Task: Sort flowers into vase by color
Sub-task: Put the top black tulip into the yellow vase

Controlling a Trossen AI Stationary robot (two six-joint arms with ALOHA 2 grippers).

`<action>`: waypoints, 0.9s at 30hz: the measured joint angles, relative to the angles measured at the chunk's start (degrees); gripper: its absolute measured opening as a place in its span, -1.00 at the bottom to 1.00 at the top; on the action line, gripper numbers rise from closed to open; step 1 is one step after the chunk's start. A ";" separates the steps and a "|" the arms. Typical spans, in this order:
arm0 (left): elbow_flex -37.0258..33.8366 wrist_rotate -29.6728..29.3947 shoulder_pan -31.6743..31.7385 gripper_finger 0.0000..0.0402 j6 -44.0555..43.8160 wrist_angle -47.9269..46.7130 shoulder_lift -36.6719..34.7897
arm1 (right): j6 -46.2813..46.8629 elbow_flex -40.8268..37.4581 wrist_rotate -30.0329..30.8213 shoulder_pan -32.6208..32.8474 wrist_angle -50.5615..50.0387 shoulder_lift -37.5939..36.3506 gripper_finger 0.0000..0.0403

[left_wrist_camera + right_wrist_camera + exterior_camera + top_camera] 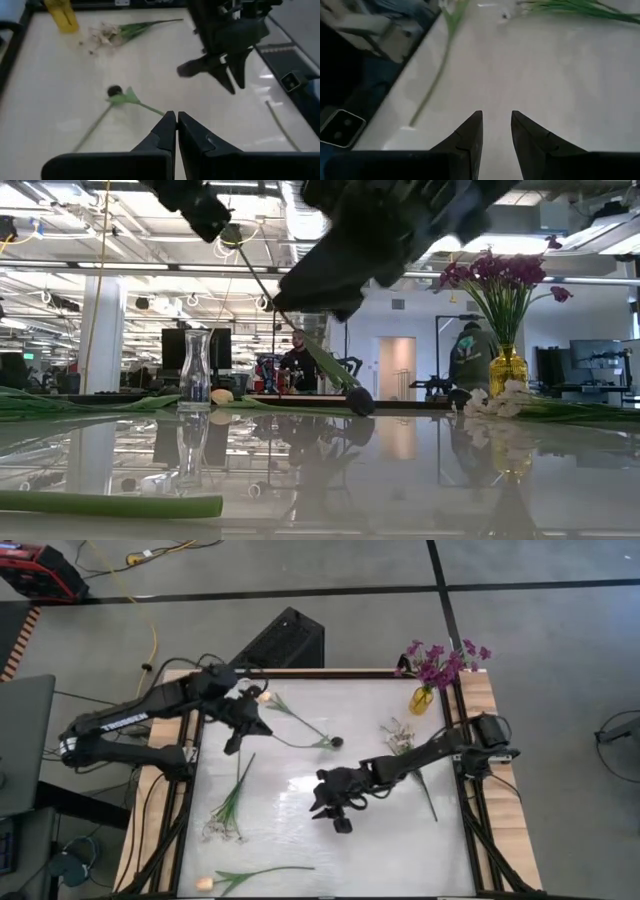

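Your left gripper [238,736] sits over the far-left part of the worktop [300,840], jaws fully closed; the low view shows a green stem [262,290] running up toward it, so it looks like it's pinching the tulip [296,718] stem, though the wrist view doesn't confirm contact. That flower's bud [265,697] is towards the middle of the worktop. Your right gripper [328,812] hovers mid-worktop, jaws partly apart and empty, bare surface between them. The purple flowers [440,662] are already in the yellow vase [423,699] at the far right corner; a clear vase [196,372] shows only in the low view. Still lying loose: white sprig [398,737] near the yellow vase, another sprig [230,805] at left, a second tulip [245,877] at the near edge. Step in hand: lifting the tulip. Next you need the stem end aimed down into the clear vase.
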 joint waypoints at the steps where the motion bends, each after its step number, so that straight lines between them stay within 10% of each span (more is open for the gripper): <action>1: -1.81 -0.04 -0.99 -1.00 -1.51 1.31 -0.64 | 0.02 0.00 -2.16 -0.79 1.42 0.86 -0.37; 12: -13.52 -11.38 -14.44 -1.00 -11.17 8.18 -2.23 | -5.28 -0.02 -3.28 -4.44 4.80 0.94 -0.21; 18: -17.83 -16.68 -22.34 -1.00 -16.62 12.95 -2.17 | -13.16 0.02 8.94 -3.91 3.59 0.25 -0.06; 27: -27.37 -21.81 -30.69 -1.00 -24.53 30.08 2.09 | -18.40 0.14 10.55 -6.48 2.84 2.91 0.13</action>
